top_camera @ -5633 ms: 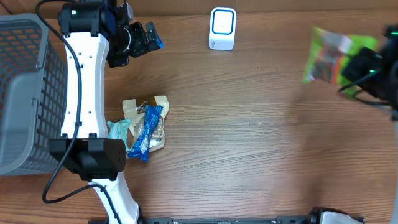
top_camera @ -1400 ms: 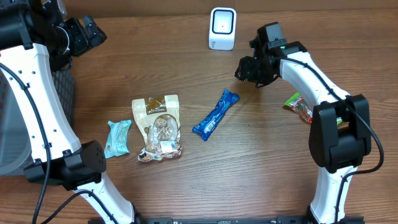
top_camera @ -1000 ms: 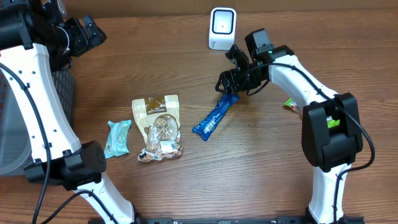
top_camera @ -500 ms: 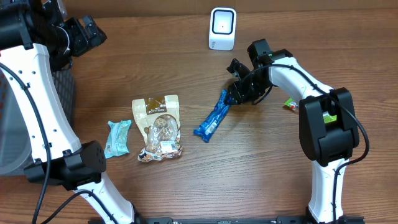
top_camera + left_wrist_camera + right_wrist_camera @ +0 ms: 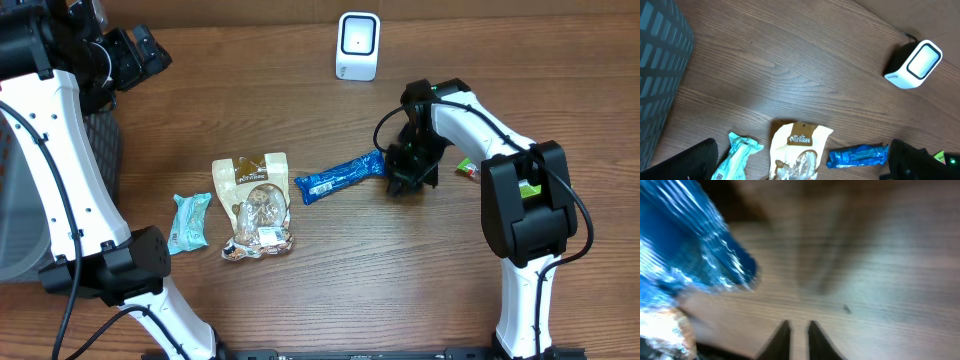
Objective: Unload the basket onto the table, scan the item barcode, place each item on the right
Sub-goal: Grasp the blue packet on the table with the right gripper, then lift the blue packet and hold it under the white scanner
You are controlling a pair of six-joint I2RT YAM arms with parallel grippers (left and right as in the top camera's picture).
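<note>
The blue snack bar (image 5: 340, 176) lies almost level on the wood, between the snack bag and my right gripper (image 5: 402, 178). The white barcode scanner (image 5: 358, 45) stands at the table's back edge. In the blurred right wrist view the blue bar (image 5: 695, 245) fills the upper left, clear of my right gripper (image 5: 798, 327). Its jaws are drawn together to a thin slit, with only bare wood showing through it. My left gripper (image 5: 802, 145) hangs wide open high above the items, at the back left (image 5: 135, 55) in the overhead view. From there I see the bar (image 5: 858, 156) and scanner (image 5: 914, 64).
A Pantree snack bag (image 5: 255, 205) and a teal bar (image 5: 189, 220) lie left of the blue bar. A green packet (image 5: 468, 168) sits partly under the right arm. A grey mesh basket (image 5: 660, 60) stands at the far left.
The right gripper dropped from the bar's upper end toward the front and opened its jaws slightly. The blue bar swung from diagonal to nearly level. The left arm rose and moved left.
</note>
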